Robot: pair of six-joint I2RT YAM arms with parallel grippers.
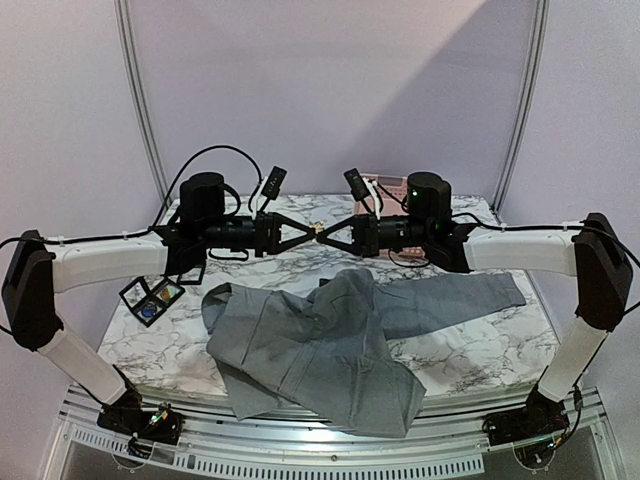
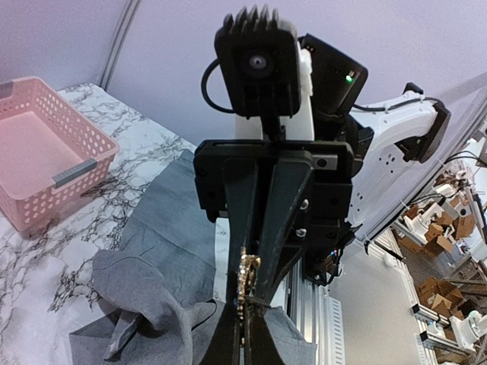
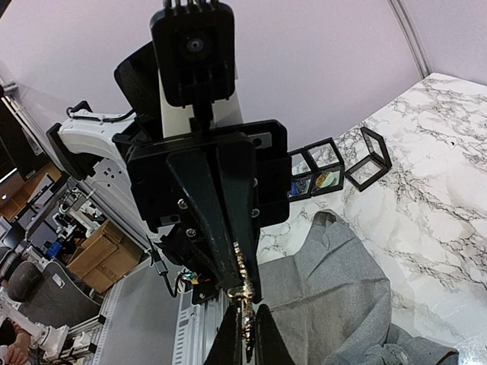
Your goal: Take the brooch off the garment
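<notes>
Left cases: small black-framed display cases (image 1: 152,296) on the white marble bench (image 1: 470,350); I cannot identify the small items inside.
Left hand (image 1: 308,232): pressed together, pinching the small gold metal brooch (image 1: 318,231).
Brooch: in mid-air, long axis left-right, above and apart from the large grey cloth garment (image 1: 310,350).
Right hand (image 1: 328,233): pinching the opposite end; I judge both hands equally near.
Basket: perforated pink plastic basket (image 2: 72,194), empty.

White marble-pattern table (image 1: 470,350). Grey garment (image 1: 310,345) lies crumpled across the near middle, one sleeve stretched flat toward the right, the lower part hanging over the near edge. Pink perforated plastic basket (image 2: 65,194) sits at the far side, apart from the garment. Small black-framed display boxes (image 1: 152,295) clustered at the left, near the garment.
</notes>
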